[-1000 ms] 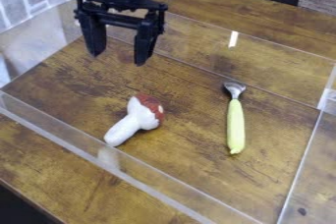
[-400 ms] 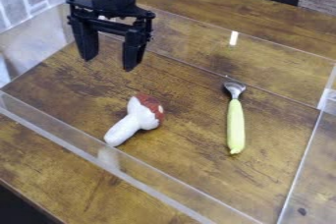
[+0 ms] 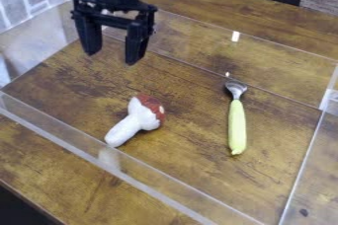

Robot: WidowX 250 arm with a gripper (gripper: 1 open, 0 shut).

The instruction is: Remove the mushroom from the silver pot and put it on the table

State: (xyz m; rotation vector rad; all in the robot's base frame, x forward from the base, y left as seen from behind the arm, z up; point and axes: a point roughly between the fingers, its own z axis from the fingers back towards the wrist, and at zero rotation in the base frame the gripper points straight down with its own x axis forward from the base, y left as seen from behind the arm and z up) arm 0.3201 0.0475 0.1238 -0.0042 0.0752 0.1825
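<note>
Yellow-handled utensil point(image 3: 235, 120) with silver head, lying flat, clear acrylic walls point(image 3: 158, 185)

Open table point(image 3: 199, 71) lies between the mushroom point(image 3: 136, 118) and the utensil point(image 3: 236, 120), well apart. Clear acrylic walls point(image 3: 79, 140) hem the edges. The gripper point(image 3: 113, 51) hangs above bare wood, jaws spread.

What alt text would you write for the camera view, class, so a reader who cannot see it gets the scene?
A toy mushroom with a white stem and reddish-brown cap lies on its side on a dark wooden table edged by clear walls. A black gripper hangs open and empty behind it to the left. A yellow-handled utensil lies to the right.
</note>
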